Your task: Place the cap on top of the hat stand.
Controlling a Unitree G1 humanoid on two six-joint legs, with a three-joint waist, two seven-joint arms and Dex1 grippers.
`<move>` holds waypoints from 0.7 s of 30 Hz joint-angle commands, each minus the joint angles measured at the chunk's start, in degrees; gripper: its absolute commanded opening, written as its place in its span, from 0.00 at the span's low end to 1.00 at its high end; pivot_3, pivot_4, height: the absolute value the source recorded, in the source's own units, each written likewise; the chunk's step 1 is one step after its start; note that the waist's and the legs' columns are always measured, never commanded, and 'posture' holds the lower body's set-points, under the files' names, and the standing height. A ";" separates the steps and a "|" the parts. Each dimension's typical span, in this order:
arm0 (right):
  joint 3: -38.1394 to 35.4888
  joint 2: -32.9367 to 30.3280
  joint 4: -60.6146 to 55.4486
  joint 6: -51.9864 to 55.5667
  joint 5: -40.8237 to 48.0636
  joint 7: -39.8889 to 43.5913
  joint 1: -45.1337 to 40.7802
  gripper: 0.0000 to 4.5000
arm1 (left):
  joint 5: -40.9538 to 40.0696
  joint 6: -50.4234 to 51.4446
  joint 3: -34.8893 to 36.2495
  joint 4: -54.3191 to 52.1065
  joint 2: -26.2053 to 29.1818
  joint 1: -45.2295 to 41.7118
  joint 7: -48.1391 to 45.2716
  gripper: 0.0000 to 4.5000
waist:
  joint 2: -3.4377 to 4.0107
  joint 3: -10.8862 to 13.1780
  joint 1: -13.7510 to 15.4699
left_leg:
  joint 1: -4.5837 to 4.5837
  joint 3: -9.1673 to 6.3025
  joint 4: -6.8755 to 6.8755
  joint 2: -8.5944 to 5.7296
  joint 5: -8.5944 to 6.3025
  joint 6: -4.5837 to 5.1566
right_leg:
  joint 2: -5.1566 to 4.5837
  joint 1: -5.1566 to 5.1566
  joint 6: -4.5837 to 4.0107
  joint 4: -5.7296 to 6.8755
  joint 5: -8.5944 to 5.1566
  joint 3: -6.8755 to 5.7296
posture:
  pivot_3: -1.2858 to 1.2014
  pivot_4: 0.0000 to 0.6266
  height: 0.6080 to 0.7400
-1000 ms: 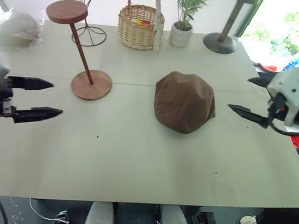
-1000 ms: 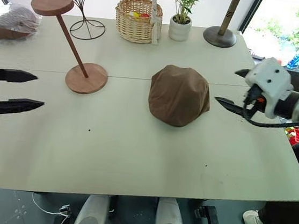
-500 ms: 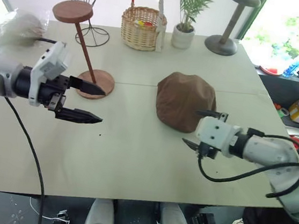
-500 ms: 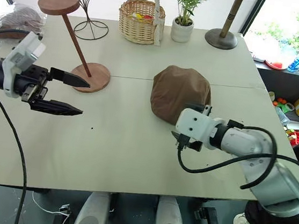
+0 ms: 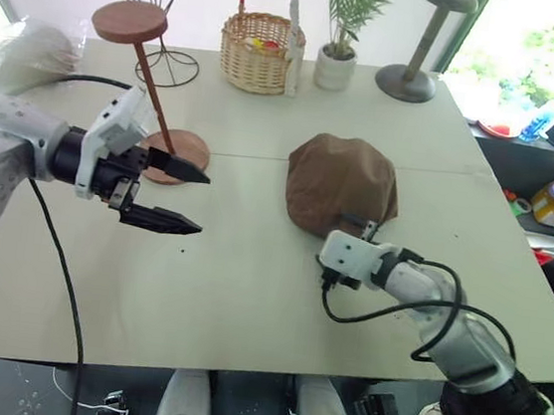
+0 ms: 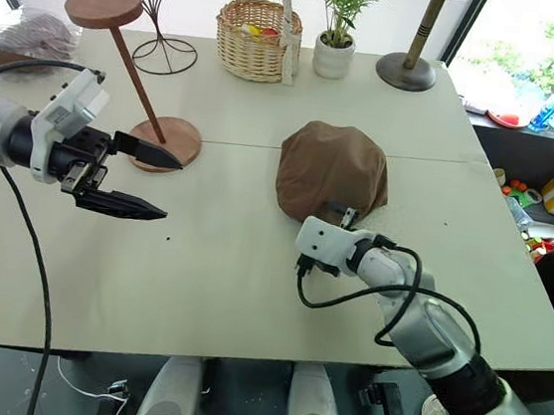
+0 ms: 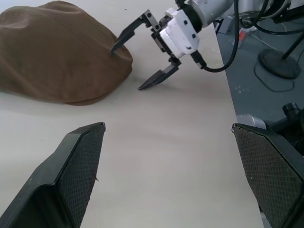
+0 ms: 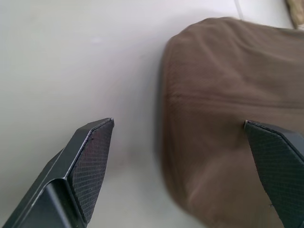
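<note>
While the table (image 5: 247, 294) is lying the same, we are seeing both arms drawn in toward the cap (image 5: 343, 185).

Compared with a second ago, the right gripper (image 7: 138, 65) is sitting low at the cap's near edge, fingers spread, one tip on the fabric, one over the table; its tips are just showing past its housing in the head views. The left gripper (image 5: 190, 199) is hovering spread and empty beside the hat stand (image 5: 146, 80), whose rod is slanting up away from the cap. The cap's long axis is hard to judge.

Bright daylight, window glare, soft shadows
</note>
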 commanded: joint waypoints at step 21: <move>-0.77 8.65 25.67 -7.13 -20.06 -15.83 -6.92 0.47 | -0.18 -0.03 2.12 -1.25 -2.10 -2.66 3.09 1.00 | -0.16 -0.10 0.11 | 0.06 -0.17 0.11 -0.08 0.01 0.01 | 0.01 0.27 0.00 0.00 0.00 0.00 | 0.52 0.24 0.91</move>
